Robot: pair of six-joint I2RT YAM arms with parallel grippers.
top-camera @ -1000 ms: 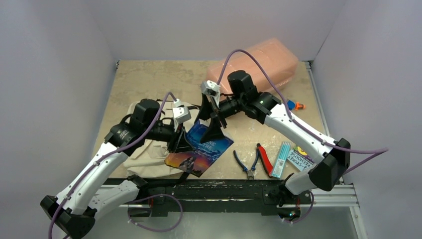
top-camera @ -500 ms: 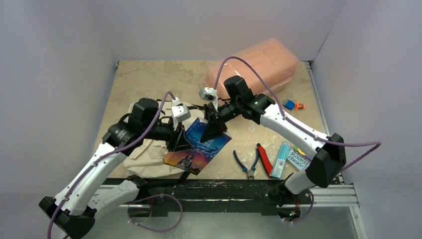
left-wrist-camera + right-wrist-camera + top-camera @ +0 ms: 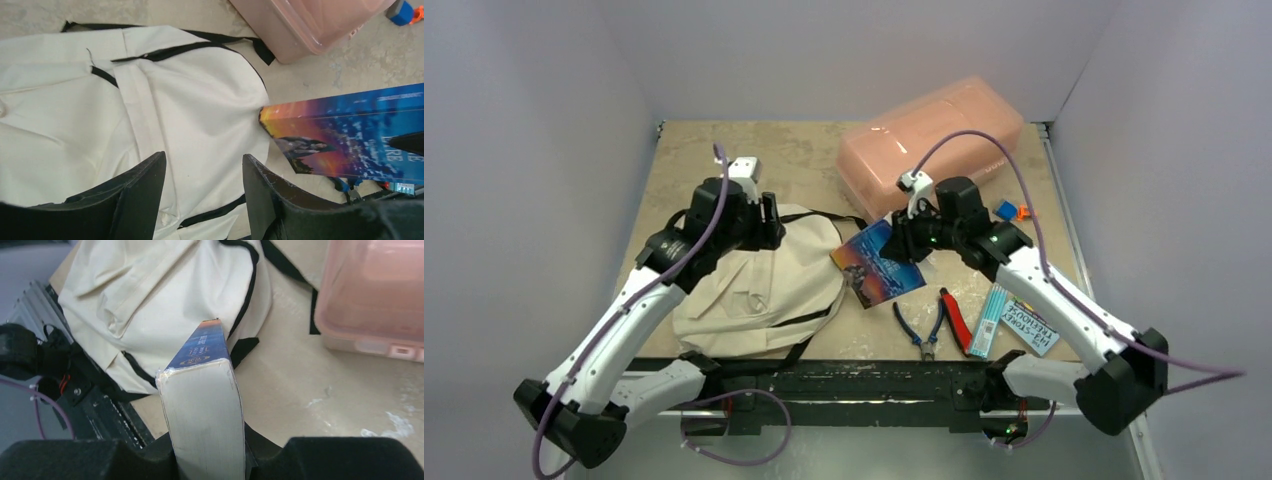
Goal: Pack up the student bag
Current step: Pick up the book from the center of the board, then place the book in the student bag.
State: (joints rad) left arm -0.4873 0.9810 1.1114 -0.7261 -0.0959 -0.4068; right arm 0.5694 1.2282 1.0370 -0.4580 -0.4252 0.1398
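The student bag [image 3: 754, 285], cream fabric with black straps, lies flat at the front left of the table. My left gripper [image 3: 769, 215] hovers over its far edge, open, with only the bag [image 3: 190, 100] showing between its fingers [image 3: 145, 190]. My right gripper [image 3: 906, 243] is shut on a paperback book [image 3: 879, 262] with a blue and orange cover, held just right of the bag. In the right wrist view the book's page edge [image 3: 205, 410] stands upright between the jaws, pointing toward the bag [image 3: 150, 305]. The left wrist view shows the book [image 3: 350, 135] at the right.
A translucent pink plastic box [image 3: 934, 125] stands at the back, close behind the right gripper. Blue-handled pliers [image 3: 919, 330], a red-handled cutter [image 3: 954, 320], a teal pencil pack [image 3: 994, 320] and a printed booklet [image 3: 1029, 325] lie front right. A small blue and orange item [image 3: 1009, 211] sits beside the box.
The right gripper shut on the book and carried it right, off the bag. The left gripper let go of the book, opened and drew back left over the bag.
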